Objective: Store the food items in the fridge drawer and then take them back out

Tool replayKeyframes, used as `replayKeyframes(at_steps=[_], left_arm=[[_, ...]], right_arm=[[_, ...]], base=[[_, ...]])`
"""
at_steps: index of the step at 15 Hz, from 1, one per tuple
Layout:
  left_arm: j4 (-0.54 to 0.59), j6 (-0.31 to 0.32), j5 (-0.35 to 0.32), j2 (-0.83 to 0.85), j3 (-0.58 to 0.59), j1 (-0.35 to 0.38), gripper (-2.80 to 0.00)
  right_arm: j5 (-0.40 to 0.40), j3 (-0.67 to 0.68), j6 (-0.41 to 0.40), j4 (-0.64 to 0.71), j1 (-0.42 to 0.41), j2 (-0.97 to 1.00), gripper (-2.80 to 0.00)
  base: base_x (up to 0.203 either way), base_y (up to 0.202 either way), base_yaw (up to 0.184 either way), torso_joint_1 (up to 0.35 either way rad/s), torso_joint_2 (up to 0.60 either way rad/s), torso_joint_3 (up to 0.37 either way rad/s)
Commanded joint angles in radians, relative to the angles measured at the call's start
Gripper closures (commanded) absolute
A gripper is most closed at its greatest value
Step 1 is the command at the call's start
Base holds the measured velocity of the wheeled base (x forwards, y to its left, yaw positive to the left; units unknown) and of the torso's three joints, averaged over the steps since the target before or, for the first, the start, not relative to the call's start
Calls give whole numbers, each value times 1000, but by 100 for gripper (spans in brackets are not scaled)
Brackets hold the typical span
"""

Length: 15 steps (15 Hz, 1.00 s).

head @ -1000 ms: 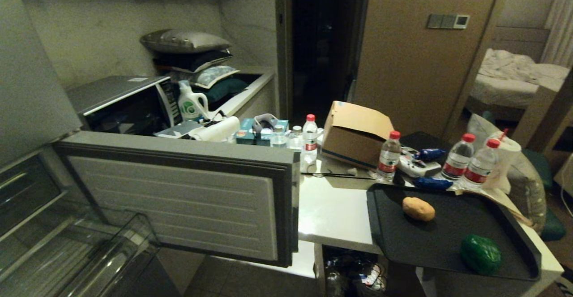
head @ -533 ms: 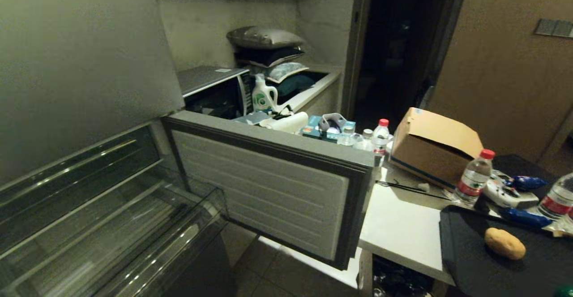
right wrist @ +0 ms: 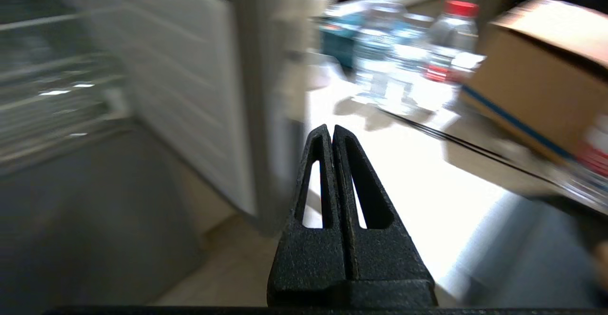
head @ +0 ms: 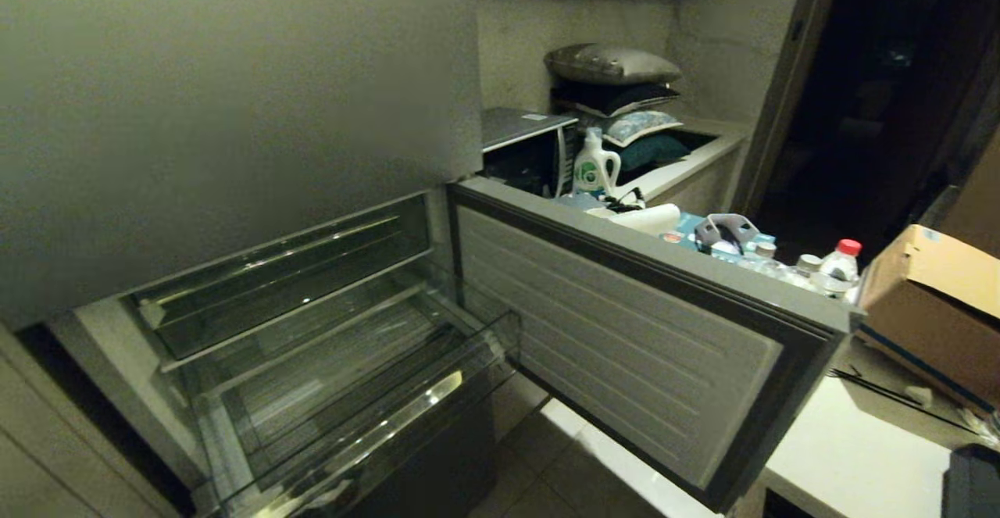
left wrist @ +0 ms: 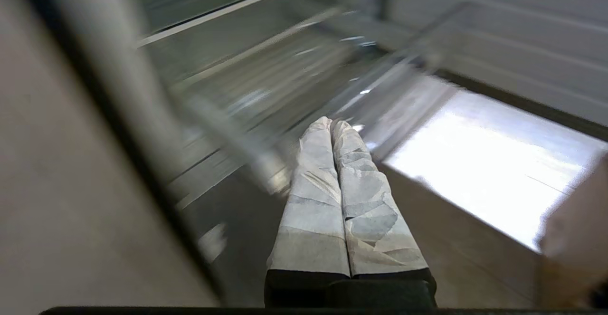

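The fridge drawer (head: 367, 416) stands pulled out at the lower left of the head view, clear, with a ribbed floor and nothing in it. The food items are out of view. Neither arm shows in the head view. In the left wrist view my left gripper (left wrist: 331, 122), its fingers wrapped in pale tape, is shut on nothing and points towards the fridge drawer (left wrist: 285, 68). My right gripper (right wrist: 331, 128), black, is shut and empty, hanging over the edge of the white counter (right wrist: 427, 172) beside the open door panel (right wrist: 190, 82).
The grey door panel (head: 625, 323) swings out between the drawer and the white counter (head: 859, 455). A cardboard box (head: 930, 307), water bottles (head: 840, 264) and a black tray's corner (head: 973, 483) sit on the right. A shallower clear tray (head: 281, 268) sits above the drawer.
The camera has swung left towards the fridge, so the whole scene has slid right. All but a corner of the black tray, with both food items, has left the head view.
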Motion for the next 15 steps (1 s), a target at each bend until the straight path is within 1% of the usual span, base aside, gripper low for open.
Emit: replayKeyframes(at_steps=[1, 15], left_arm=[[0, 0, 0, 2, 0, 0, 0], [0, -1, 0, 2, 0, 0, 0]], right_arm=[[0, 27, 0, -1, 0, 0, 0], [0, 27, 0, -1, 0, 0, 0]], base=[[0, -6, 179, 2, 2, -2], [2, -8, 177, 3, 2, 2]])
